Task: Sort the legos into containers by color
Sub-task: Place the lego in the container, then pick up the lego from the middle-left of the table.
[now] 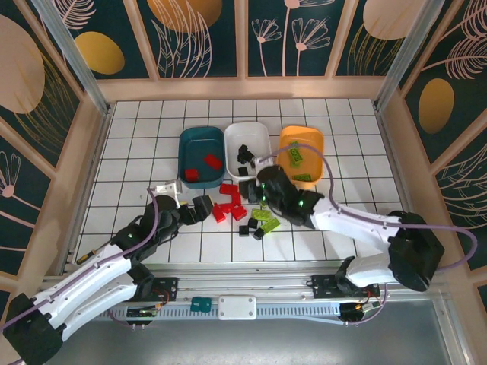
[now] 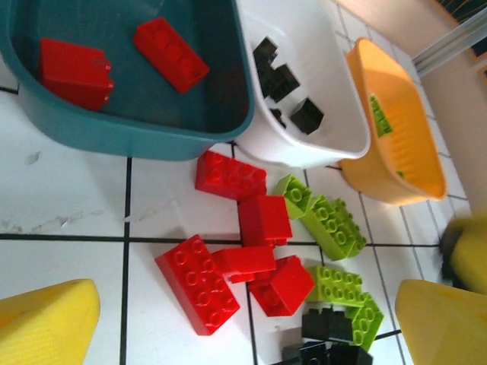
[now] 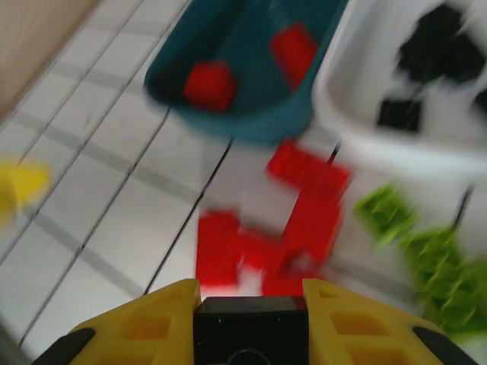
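One black brick gripped, white tray next

Clenched on that brick, the right gripper sits just on the near side of the white tray, above the loose pile. My judgement of the best move: lift clear of the pile, cross the tray's near rim, and let go low among the black bricks inside. The left gripper hangs released, near-left of the white tray.
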Motion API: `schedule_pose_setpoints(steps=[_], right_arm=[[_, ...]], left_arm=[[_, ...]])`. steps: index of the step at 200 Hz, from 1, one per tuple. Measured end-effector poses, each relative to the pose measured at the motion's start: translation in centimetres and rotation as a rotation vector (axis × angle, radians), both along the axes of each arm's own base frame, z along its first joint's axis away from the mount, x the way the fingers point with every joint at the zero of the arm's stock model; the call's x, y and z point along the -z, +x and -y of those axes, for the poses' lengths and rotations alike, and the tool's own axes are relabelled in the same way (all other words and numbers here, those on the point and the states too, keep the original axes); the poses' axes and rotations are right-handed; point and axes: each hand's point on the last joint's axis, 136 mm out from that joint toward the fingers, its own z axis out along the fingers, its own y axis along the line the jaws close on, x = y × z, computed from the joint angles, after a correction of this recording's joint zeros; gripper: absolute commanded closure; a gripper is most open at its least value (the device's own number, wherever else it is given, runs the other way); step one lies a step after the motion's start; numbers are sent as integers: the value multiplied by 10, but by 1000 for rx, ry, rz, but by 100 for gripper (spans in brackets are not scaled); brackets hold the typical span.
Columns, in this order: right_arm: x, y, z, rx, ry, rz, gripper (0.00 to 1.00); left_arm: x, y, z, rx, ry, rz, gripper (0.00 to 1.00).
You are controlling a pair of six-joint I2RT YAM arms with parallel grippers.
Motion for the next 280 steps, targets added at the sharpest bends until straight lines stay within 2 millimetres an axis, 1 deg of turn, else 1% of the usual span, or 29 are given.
schedule_pose_setpoints(steps=[10,19,34,46,62,70,75,84,89,107,128,144,158,179,204,218,226,233,260,280], right_arm=[[0,25,3,32,-4,2,81],[5,44,4,55,-14,-6,81],[24,72,6,84,-44,-39,78],[42,89,6,98,-64,-71,77],[62,105,6,107,-83,-114,72],[69,111,6,110,-88,-128,67],[73,114,5,112,-92,-136,62],[76,119,3,112,-97,-140,52],[77,122,2,112,-94,-143,48],[73,127,-4,107,-77,-140,42],[67,126,-7,93,-60,-134,40],[63,121,-6,84,-47,-131,40],[59,109,2,81,-36,-131,40],[44,89,15,83,-8,-113,40],[29,70,29,85,23,-85,40],[28,61,36,88,31,-78,40],[28,56,42,93,33,-77,40],[28,51,46,96,33,-77,40],[26,37,58,108,48,-73,40],[18,31,65,118,62,-52,40]], left_arm=[[4,-1,2,11,3,-13,10],[8,-2,4,22,3,-25,12],[13,-5,9,45,11,-44,12],[18,-9,14,69,23,-59,12],[27,-18,26,117,48,-81,11],[32,-23,32,142,63,-92,11],[35,-27,35,159,74,-101,11],[41,-33,41,187,93,-114,11],[44,-35,44,198,103,-120,12],[54,-42,52,229,134,-135,17],[64,-48,60,258,167,-150,18],[68,-51,69,279,191,-154,20],[70,-53,79,306,207,-152,21],[72,-54,100,344,225,-148,23],[80,-54,125,380,267,-147,25],[86,-52,133,386,300,-144,31],[90,-51,135,385,319,-143,35],[94,-49,136,379,334,-142,36],[101,-43,130,343,377,-134,36],[103,-41,129,334,387,-130,36]])
